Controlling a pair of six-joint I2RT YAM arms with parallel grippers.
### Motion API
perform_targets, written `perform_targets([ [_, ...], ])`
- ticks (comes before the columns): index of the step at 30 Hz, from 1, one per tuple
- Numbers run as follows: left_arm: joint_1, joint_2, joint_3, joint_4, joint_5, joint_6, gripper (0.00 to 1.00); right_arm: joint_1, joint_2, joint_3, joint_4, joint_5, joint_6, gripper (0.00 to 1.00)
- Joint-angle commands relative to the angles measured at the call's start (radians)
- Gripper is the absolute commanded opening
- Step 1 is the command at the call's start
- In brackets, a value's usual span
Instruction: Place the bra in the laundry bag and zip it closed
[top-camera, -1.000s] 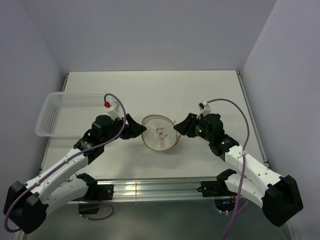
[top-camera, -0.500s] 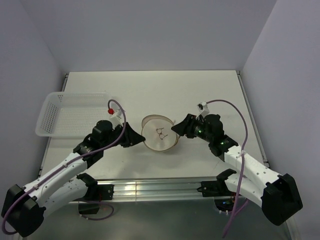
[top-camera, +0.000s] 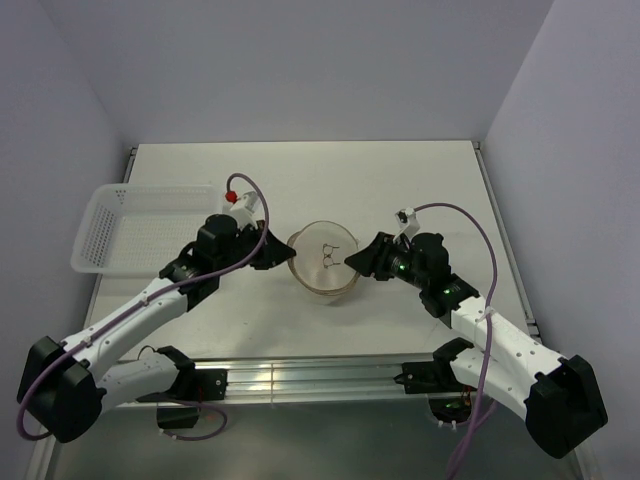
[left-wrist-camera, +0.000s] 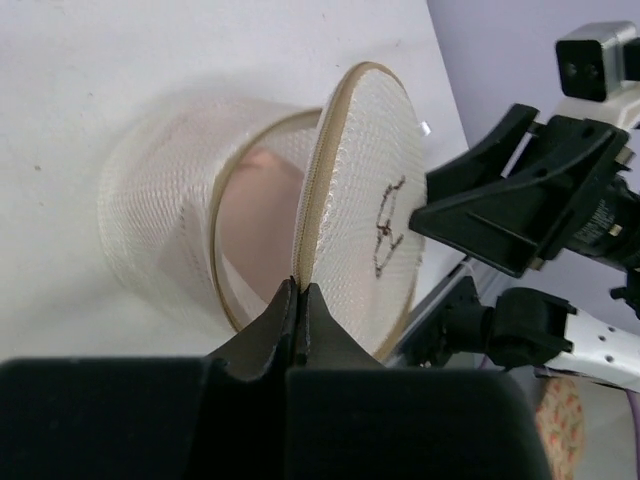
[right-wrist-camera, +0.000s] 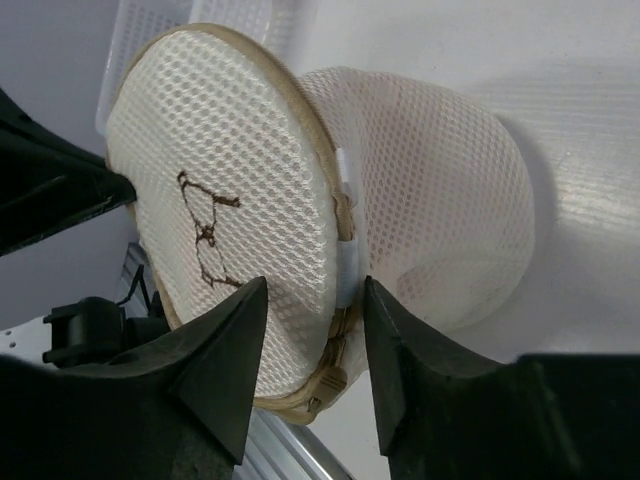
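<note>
Bag: round white mesh laundry bag (top-camera: 325, 258), on its side on white desk (top-camera: 400, 180), lid ajar.
Bra: pale pink fabric bra (left-wrist-camera: 262, 185), inside bag.
Left claw (left-wrist-camera: 298, 288): pinched on lid rim, steadying it.
Right claw (right-wrist-camera: 312, 300): fingers apart, straddling rim, probably seeking the zip.

left arm (top-camera: 135, 313): jaws pinched together | right arm (top-camera: 492, 332): jaws parted

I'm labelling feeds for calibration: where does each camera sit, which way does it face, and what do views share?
Top external: above and behind the bases, looking down on the table; both arms show, left hand and right hand flanking the laundry bag.
Left wrist: on the left arm, looking past its shut fingers at the bag's rim, right hand beyond.
Right wrist: on the right arm, looking past its spread fingers at the bag's marked face.
Shared: all see the bag; the wrist views face each other.
</note>
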Motion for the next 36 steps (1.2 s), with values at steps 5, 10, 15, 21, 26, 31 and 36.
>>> perform_targets([
  [5,0.019,0.108,0.104,0.046,-0.049,0.082,0.0,-0.007,-0.023,-0.017,0.135,-0.018,0.061,0.25],
  [10,0.022,0.152,0.141,0.033,-0.085,0.089,0.18,-0.005,-0.077,-0.118,0.25,0.002,0.167,0.1],
  [15,0.011,0.074,0.191,-0.07,-0.144,0.093,0.67,0.001,-0.103,-0.205,0.414,0.074,0.305,0.0],
  [21,-0.052,-0.116,0.038,-0.135,-0.256,-0.009,0.63,0.048,-0.133,-0.222,0.482,0.258,0.393,0.0],
  [26,-0.052,-0.119,-0.1,0.018,-0.181,-0.077,0.65,0.072,-0.153,-0.238,0.471,0.327,0.436,0.0],
  [31,-0.052,0.001,-0.077,0.2,-0.102,-0.071,0.67,0.093,-0.189,-0.254,0.433,0.374,0.439,0.0],
  [36,-0.053,0.071,-0.098,0.264,-0.093,-0.086,0.66,0.095,-0.215,-0.279,0.412,0.399,0.436,0.0],
])
